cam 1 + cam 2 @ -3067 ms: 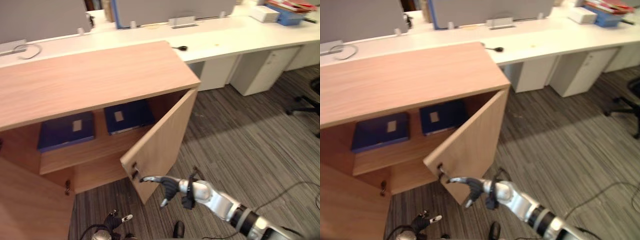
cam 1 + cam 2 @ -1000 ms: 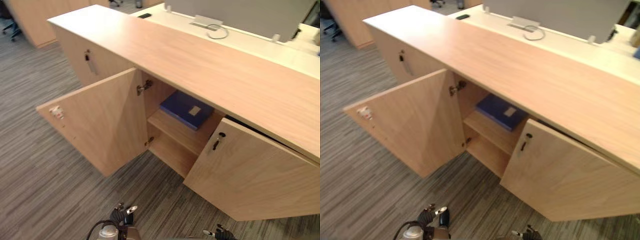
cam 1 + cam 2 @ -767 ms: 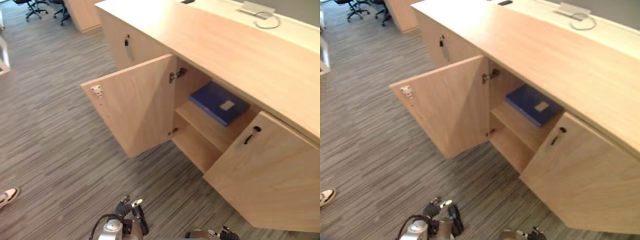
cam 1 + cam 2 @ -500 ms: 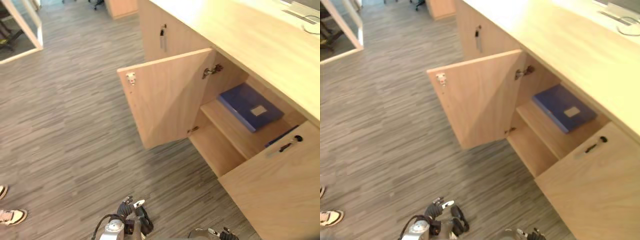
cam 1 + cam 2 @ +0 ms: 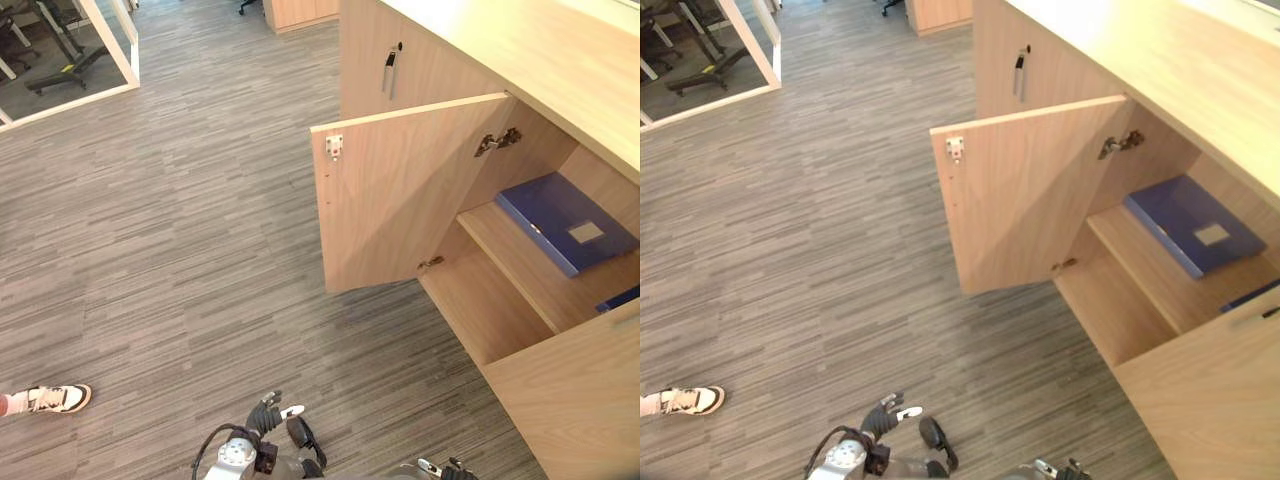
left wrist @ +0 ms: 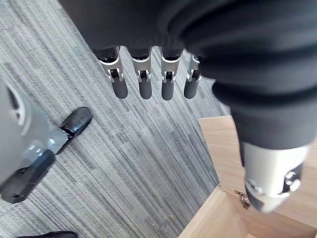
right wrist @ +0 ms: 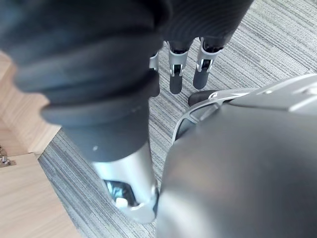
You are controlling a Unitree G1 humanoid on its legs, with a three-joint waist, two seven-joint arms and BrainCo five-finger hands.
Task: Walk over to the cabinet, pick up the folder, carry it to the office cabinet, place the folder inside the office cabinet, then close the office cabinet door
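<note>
A long wooden cabinet [image 5: 520, 45] runs along the right. Its left door [image 5: 400, 190] stands wide open and its right door [image 5: 575, 400] stands ajar. On the inner shelf lies a blue folder [image 5: 565, 220] with a pale label. The edge of a second blue folder [image 5: 622, 298] peeks out behind the right door. My left hand [image 6: 143, 79] hangs low over the carpet, fingers straight, holding nothing. My right hand [image 7: 177, 69] also hangs low with straight, empty fingers, well short of the cabinet.
Striped grey carpet [image 5: 180, 250] stretches out to the left. A person's shoe [image 5: 50, 398] shows at the lower left. A white-framed glass partition [image 5: 115, 45] and a chair base [image 5: 65, 65] stand at the far left. A shut cabinet door with a handle [image 5: 390, 70] lies further along.
The camera has swung left along the cabinet, so the cabinet now sits at the right. My right hand has left the right door's edge and hangs down; that door is less open.
</note>
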